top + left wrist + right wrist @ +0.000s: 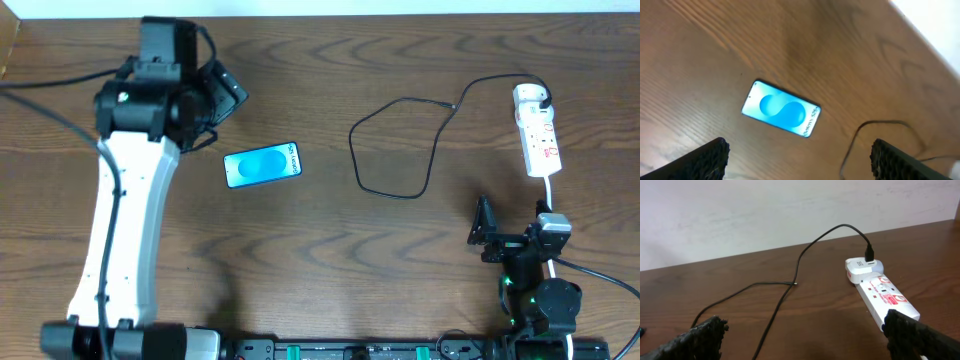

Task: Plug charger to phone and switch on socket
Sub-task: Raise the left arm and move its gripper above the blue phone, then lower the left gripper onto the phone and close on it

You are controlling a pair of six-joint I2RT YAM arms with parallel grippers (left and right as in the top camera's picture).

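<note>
The phone (262, 165) lies flat on the wooden table with its blue screen lit; it also shows in the left wrist view (781, 108). My left gripper (222, 110) is open and empty, above and to the left of the phone (801, 162). The charger's black cable (356, 165) loops across the table; its connector tip (447, 103) lies loose (795, 283). Its white plug adapter (531, 97) sits in the socket (543, 145), a white strip with red marks (885, 297). My right gripper (514, 222) is open and empty, just in front of the socket (805, 335).
The socket's white cord (551, 190) runs from the strip toward my right arm's base. The table's far edge meets a pale wall (765, 215). A bar of equipment (350, 350) lines the table's front edge.
</note>
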